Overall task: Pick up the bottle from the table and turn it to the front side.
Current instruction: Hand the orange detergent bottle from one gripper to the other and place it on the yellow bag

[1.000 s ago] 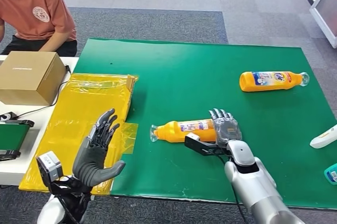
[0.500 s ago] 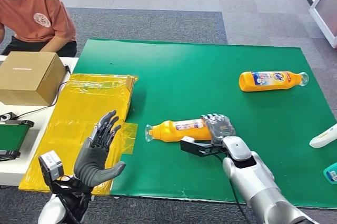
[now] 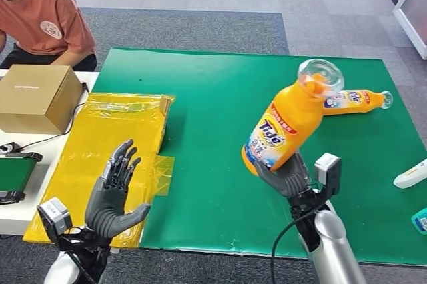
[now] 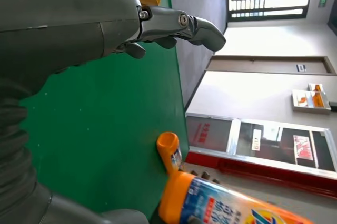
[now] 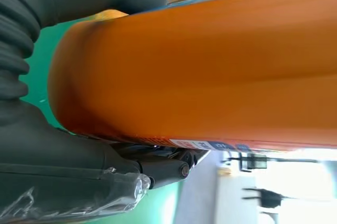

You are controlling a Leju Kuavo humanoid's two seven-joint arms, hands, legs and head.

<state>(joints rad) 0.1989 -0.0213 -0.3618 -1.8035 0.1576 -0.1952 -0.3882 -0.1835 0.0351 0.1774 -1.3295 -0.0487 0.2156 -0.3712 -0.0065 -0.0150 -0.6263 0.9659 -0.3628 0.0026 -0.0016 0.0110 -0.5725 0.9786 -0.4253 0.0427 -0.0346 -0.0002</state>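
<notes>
1. The right hand [image 3: 288, 176] holds the orange bottle [image 3: 284, 127] up in the air, above the green mat [image 3: 211, 131] on the surface.
2. Its fingers [image 3: 274, 176] are wrapped round the bottle's bottom end.
3. The bottle leans, with its clear cap [image 3: 319, 76] up high and tipped to the right.
4. The blue and white label [image 3: 267, 139] on the bottle faces us.
5. In the right wrist view the bottle's orange side [image 5: 206, 61] is pressed close against the hand [image 5: 79, 150].
6. The left hand [image 3: 113, 194] is open and holds nothing. Its fingers [image 3: 121, 163] are spread apart.
7. It is up over the near edge of the yellow sheet [image 3: 101, 157], on the left.
8. A second bottle [image 3: 357, 101] lies flat on the far right of the mat.
9. A brown box [image 3: 37, 97] sits at the far left, next to the yellow sheet.
10. A person [image 3: 40, 17] in an orange shirt is behind the box.
11. A white thing [image 3: 410, 174] lies at the right edge of the mat.
</notes>
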